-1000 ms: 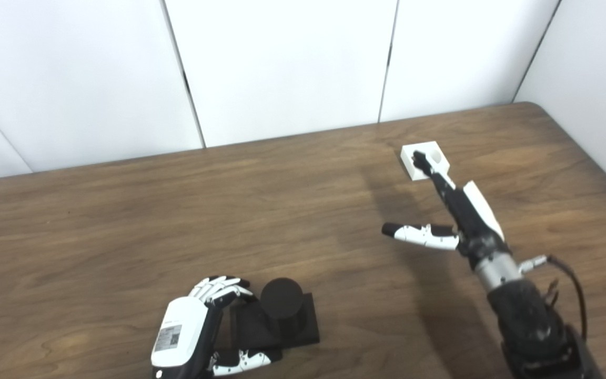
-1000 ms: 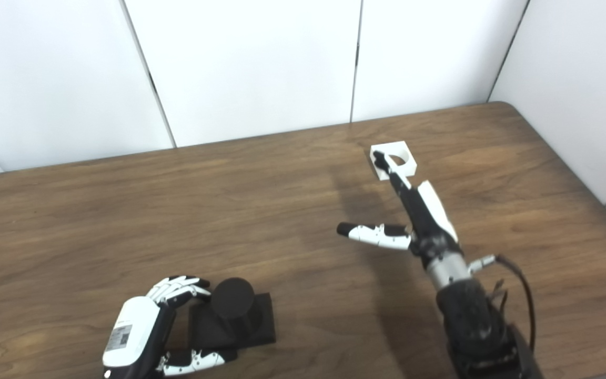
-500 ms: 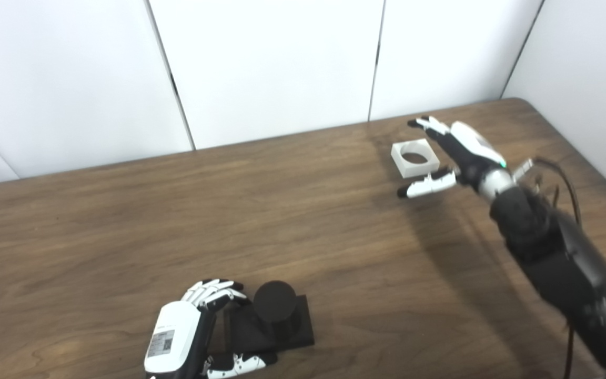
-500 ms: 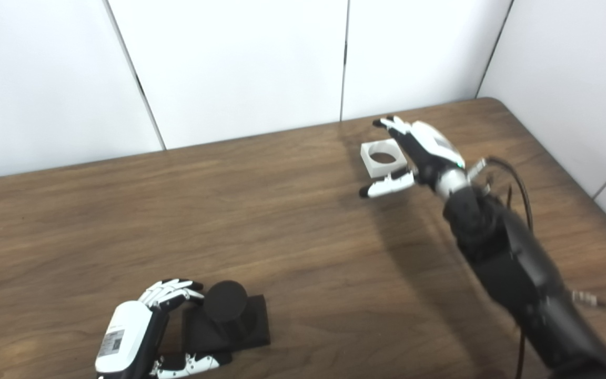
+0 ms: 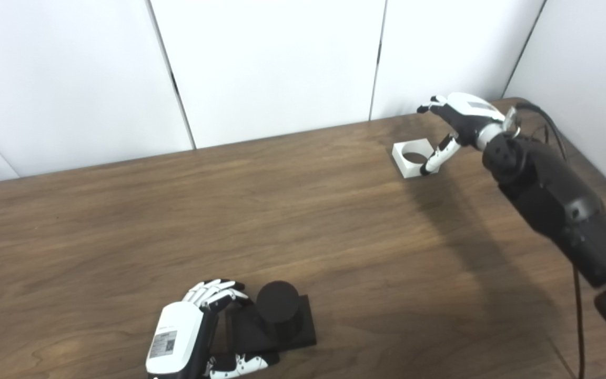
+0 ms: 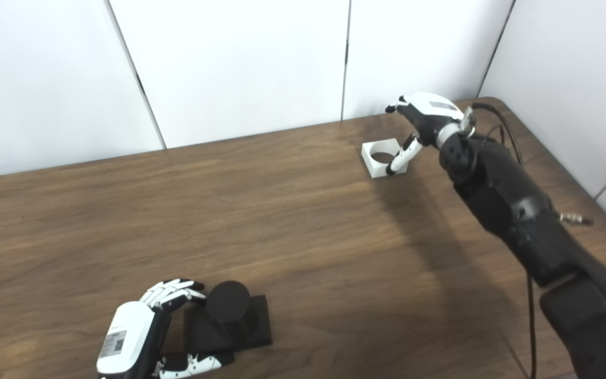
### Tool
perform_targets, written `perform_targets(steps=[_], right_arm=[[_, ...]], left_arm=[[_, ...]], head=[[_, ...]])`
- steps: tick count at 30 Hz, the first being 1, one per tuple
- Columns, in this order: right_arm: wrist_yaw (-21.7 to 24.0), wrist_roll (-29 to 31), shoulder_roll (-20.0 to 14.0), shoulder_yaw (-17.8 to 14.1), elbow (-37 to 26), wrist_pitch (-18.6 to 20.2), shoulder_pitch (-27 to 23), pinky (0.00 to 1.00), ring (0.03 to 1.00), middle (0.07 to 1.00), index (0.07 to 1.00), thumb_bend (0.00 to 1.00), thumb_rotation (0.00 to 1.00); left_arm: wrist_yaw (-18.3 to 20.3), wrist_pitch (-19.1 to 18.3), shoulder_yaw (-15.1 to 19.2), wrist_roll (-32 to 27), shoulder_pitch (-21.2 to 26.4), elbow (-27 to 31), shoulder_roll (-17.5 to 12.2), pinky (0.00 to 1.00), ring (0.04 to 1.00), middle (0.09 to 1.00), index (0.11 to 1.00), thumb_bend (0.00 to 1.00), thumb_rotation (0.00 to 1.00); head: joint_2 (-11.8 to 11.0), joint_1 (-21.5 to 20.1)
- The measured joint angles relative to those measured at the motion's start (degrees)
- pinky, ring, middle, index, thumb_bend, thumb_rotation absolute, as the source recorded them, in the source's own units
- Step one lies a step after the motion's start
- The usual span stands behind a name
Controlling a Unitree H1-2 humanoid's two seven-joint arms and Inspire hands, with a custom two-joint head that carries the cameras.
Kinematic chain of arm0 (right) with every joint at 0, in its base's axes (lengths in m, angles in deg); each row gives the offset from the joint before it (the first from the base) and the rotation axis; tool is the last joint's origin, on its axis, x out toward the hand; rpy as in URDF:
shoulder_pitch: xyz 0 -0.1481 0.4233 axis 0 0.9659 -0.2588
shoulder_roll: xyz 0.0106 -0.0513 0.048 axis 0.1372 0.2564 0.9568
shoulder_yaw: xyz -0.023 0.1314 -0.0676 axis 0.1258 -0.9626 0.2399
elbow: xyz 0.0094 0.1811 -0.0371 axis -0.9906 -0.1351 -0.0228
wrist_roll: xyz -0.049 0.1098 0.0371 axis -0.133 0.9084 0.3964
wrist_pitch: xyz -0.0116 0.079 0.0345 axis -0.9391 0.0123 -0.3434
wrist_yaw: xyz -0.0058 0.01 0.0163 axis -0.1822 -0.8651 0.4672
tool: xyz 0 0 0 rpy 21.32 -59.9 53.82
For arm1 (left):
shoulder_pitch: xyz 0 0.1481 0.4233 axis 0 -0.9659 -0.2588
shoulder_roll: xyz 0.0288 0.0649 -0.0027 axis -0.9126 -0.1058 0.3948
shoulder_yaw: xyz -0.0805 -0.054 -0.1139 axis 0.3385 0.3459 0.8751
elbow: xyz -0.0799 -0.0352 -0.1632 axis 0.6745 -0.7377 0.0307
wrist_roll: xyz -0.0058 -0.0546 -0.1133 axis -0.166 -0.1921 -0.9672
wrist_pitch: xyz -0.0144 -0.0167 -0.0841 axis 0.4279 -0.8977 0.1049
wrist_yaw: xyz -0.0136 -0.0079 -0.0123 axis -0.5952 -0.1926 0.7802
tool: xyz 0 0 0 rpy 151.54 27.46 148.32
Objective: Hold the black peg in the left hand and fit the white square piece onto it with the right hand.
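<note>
The black peg was a short upright cylinder with a flat round top, rising from a flat square black base that lay on the table at about six o'clock, near the front edge; the white square piece was a low block with a round hole through its middle, the dark wood showing inside; it lay flat at roughly one o'clock, near the far edge, well apart from the peg.
</note>
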Motion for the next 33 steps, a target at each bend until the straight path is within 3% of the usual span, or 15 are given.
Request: perform_targets(steps=[10, 33], right_arm=[[6.26, -3.94, -0.21, 5.86, 3.88, -1.36, -6.13, 0.97, 1.0, 0.978, 0.855, 1.0, 0.21], [10.87, -6.74, 2.27, 8.92, 3.94, -1.27, -5.71, 1.0, 1.0, 0.973, 0.863, 1.0, 0.24]], left_arm=[[0.0, -0.34, -0.01, 0.41, -0.44, 0.11, 0.81, 0.85, 0.824, 0.763, 0.487, 0.52, 0.04], [0.42, -1.13, -0.02, 0.69, -0.64, 0.55, 1.13, 0.85, 0.823, 0.763, 0.487, 0.52, 0.04]], head=[[0.26, 0.7], [0.62, 1.41]])
